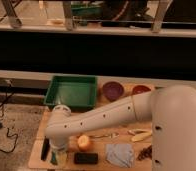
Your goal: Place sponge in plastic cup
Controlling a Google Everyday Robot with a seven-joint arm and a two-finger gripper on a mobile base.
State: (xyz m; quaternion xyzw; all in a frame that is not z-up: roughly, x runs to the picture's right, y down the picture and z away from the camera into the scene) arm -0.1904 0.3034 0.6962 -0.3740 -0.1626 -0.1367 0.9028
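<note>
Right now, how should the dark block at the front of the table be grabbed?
Probably from above, pinching the dark block across its narrow width: it lies flat, long side left-right. The gripper hangs at the table's front-left corner, to its left.

The white arm (116, 112) stretches across from the bulky shoulder (177, 125) at the view's right, bends at a rounded elbow (60, 125) and turns down, its pincer (54, 154) low at the view's lower left
</note>
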